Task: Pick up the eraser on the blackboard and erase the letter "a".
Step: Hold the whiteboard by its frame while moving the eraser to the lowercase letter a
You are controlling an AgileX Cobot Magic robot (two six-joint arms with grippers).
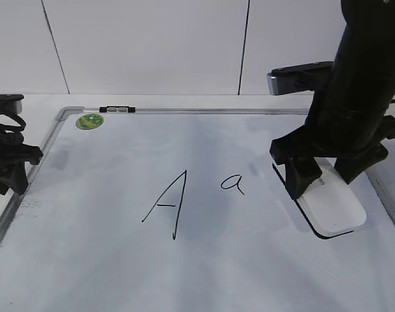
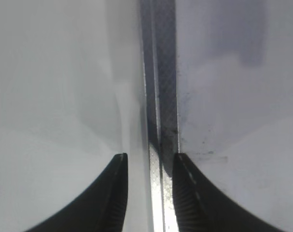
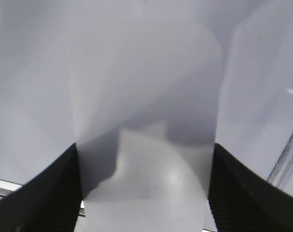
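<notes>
The white eraser [image 1: 334,207] lies on the blackboard [image 1: 184,273] near its right edge. My right gripper [image 1: 322,184] straddles the eraser's far end, with a finger against each long side. In the right wrist view the eraser [image 3: 146,96] fills the gap between the fingers [image 3: 144,159]. The small letter "a" [image 1: 233,184] is to the left of the eraser, unsmeared. My left gripper [image 1: 12,172] sits at the board's left edge, open and empty. In the left wrist view its fingers [image 2: 150,157] straddle the grey frame [image 2: 163,96].
A large capital "A" [image 1: 166,205] is drawn left of the small "a". A round green sticker [image 1: 90,120] and a small black-and-clear clip [image 1: 117,109] sit at the board's far left corner. The board's right frame [image 1: 387,195] runs close to the eraser.
</notes>
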